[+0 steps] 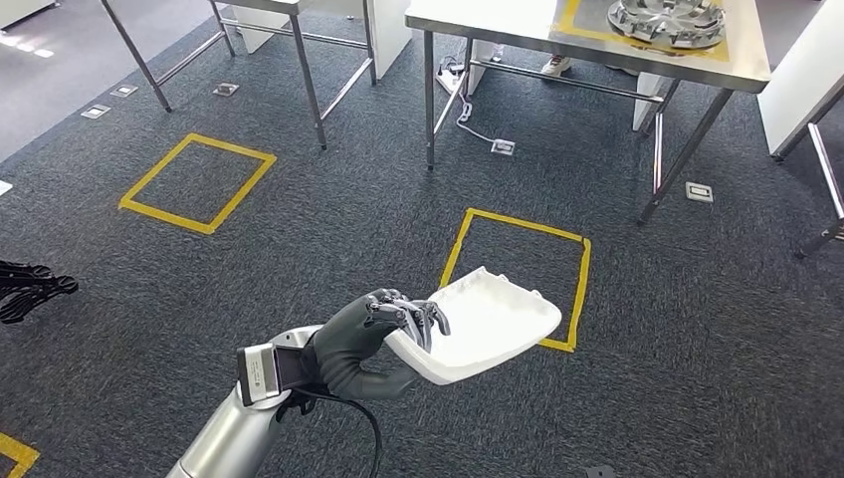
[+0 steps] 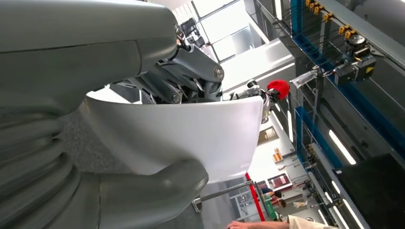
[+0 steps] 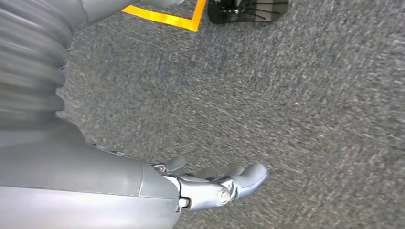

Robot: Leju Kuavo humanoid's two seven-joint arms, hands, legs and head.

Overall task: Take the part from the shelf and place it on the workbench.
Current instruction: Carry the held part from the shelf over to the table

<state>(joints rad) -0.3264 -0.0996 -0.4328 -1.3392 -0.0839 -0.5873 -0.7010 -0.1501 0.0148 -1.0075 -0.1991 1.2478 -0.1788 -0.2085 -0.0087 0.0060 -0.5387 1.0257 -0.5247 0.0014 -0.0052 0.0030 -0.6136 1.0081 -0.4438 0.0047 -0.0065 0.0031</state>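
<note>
In the head view the left hand (image 1: 373,344) grips the white part (image 1: 483,324) by its near edge, carrying it over the carpet short of the workbench (image 1: 518,30) ahead. It looks like a thin, stiff, light moulded shell, probably smooth and slippery, so a hold across the rim seems best. The left wrist view adds the thumb (image 2: 157,183) pressing its underside. The right wrist view shows the right hand (image 3: 215,183) hanging empty, fingers loosely apart.
</note>
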